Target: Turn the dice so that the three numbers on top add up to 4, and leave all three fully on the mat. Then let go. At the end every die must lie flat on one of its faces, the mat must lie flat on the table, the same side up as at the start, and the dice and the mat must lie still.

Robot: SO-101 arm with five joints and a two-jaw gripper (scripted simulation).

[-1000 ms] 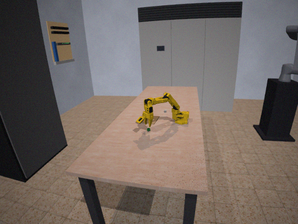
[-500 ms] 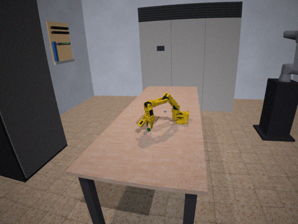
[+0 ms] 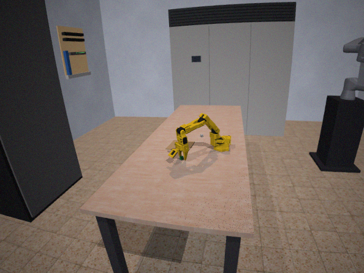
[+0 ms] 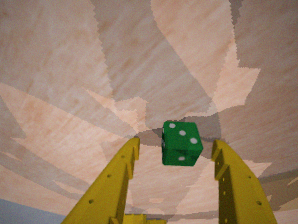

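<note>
Yellow arm (image 3: 196, 123), black joints, yellow tool (image 4: 175, 165).
</note>
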